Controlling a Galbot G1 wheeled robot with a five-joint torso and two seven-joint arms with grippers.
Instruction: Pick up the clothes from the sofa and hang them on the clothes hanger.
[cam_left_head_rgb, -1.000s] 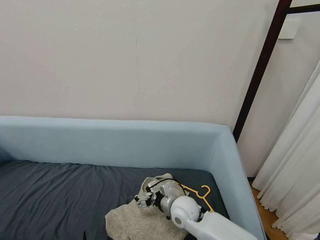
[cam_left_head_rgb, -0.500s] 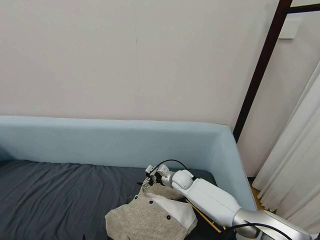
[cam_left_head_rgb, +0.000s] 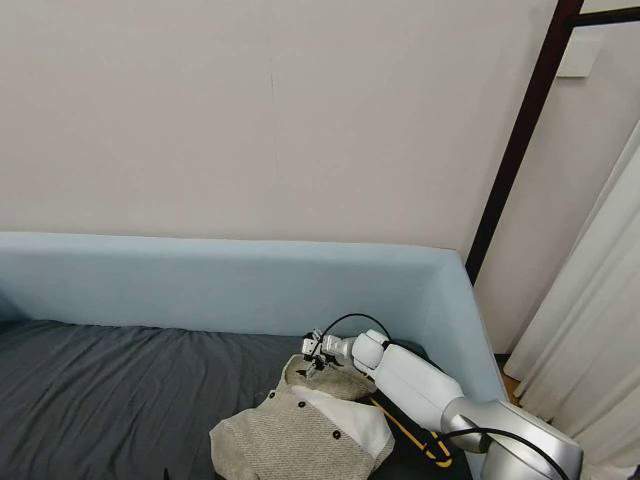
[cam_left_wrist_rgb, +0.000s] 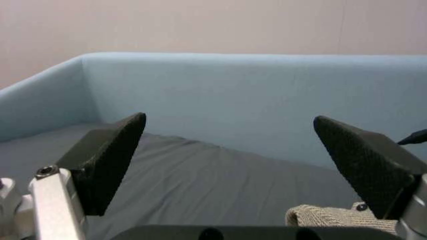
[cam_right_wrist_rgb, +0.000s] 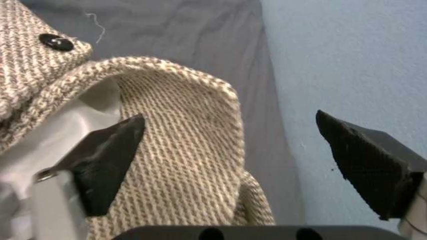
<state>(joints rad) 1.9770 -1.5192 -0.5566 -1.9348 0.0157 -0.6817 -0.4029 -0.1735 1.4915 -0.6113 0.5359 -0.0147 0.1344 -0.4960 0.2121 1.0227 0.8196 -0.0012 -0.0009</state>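
Sofa (cam_left_head_rgb: 250, 280): pale blue back and right armrest, dark grey seat (cam_left_head_rgb: 100, 390), plain light wall (cam_left_head_rgb: 250, 120) behind the sofa back.

Left pincer (cam_left_wrist_rgb: 228, 119) hangs over the sofa seat facing the sofa back. It's spread wide with nothing between the fingers.

Jacket (cam_left_head_rgb: 300, 435): beige tweed with white lining and dark buttons. It lies crumpled on the sofa seat towards the right armrest, collar end pointing at the sofa back.

Right pincer (cam_left_head_rgb: 312, 352) is at that collar end, on the sofa-back side of the jacket. Its arm reaches in from the armrest side. In the right wrist view its fingers (cam_right_wrist_rgb: 107, 165) are spread wide and the folded collar sits in the gap. Can't tell if it's touching the cloth, and nothing is gripped.

Yellow hanger (cam_left_head_rgb: 415, 440) lies on the sofa seat just beside the jacket, on the armrest side, partly under the robot arm.

Past the sofa's right armrest there's a black post (cam_left_head_rgb: 520, 140), then a white curtain (cam_left_head_rgb: 590, 340).
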